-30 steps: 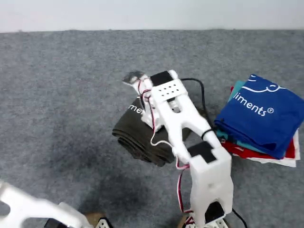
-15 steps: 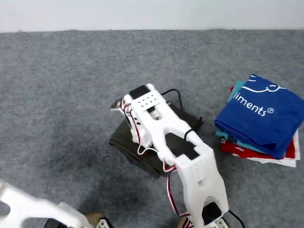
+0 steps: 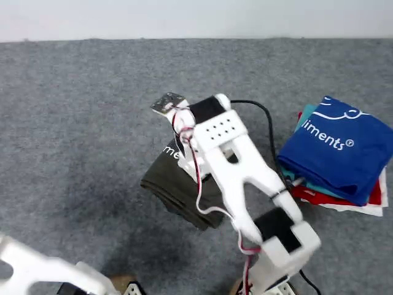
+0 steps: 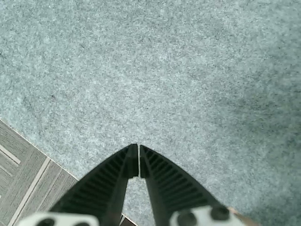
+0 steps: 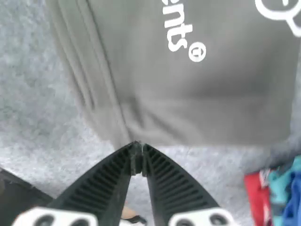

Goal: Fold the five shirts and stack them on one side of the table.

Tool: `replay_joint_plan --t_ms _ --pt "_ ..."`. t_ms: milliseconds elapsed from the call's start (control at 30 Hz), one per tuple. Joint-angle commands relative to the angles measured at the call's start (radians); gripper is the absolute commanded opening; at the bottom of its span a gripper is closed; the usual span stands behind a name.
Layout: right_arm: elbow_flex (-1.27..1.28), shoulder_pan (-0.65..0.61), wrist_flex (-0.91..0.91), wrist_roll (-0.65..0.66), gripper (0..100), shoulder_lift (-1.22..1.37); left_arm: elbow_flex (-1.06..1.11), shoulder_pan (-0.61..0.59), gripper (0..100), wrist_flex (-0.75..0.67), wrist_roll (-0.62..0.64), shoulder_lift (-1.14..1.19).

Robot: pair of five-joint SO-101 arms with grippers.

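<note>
A folded olive shirt [image 3: 175,184] with white print lies mid-table, partly under my right arm. In the right wrist view the olive shirt [image 5: 188,84] lies below the camera. My right gripper [image 3: 167,104] hangs above the shirt's near edge, and the right gripper [image 5: 137,162] is shut with nothing in it. At the right side sits a stack of folded shirts [image 3: 336,153]: blue on top, then teal, red and white. My left gripper [image 4: 139,162] is shut and empty over bare grey carpet near the table's edge. The left arm [image 3: 37,267] rests at the front left corner.
Grey carpet [image 3: 80,117] covers the table, with free room on its left half and along the back. A black cable [image 3: 267,126] runs from the right arm beside the stack. Wood-pattern floor [image 4: 19,179] shows past the table edge.
My right gripper dipped down toward the olive shirt's near edge, then rose back above it. The olive shirt shifted slightly toward the front left. The left arm stayed still.
</note>
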Motion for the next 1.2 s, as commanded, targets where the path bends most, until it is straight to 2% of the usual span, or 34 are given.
replay_joint_plan --t_ms 0,67,167,267,333,400,467,633,733,900,1167 --pt "0.055 0.019 0.039 -0.104 1.5 -0.171 -0.002 0.002 2 0.011 -0.008 -0.029" --pt "0.081 0.019 0.031 -0.19 1.5 -0.211 -0.002 0.005 2 0.011 -0.008 -0.029" --pt "0.098 0.018 0.019 -0.393 1.6 -0.229 0.002 0.008 2 0.011 -0.008 -0.029" --pt "0.114 0.021 -0.062 -0.589 1.6 -0.219 0.03 0.009 2 0.003 -0.008 -0.028" --pt "0.144 0.021 -0.131 -0.674 1.6 -0.196 0.045 0.009 2 0.003 -0.008 -0.028" --pt "0.192 0.021 -0.223 -0.7 2.8 -0.157 0.044 0.008 2 0.003 -0.009 -0.028" --pt "0.23 0.021 -0.306 -0.738 8.4 -0.11 0.041 0.008 2 0.003 -0.009 -0.028" --pt "0.245 0.021 -0.381 -0.884 33.9 -0.036 0.042 0.008 2 -0.009 -0.021 -0.028" --pt "0.245 0.021 -0.406 -0.957 43.8 -0.033 0.042 0.008 2 -0.012 -0.08 -0.028" --pt "0.25 0.031 -0.44 -1.011 45.2 -0.025 0.041 0.008 2 -0.012 -0.114 -0.028" --pt "0.25 0.182 -0.545 -1.013 45.2 0.016 0.045 0.009 2 -0.052 -0.141 -0.025"
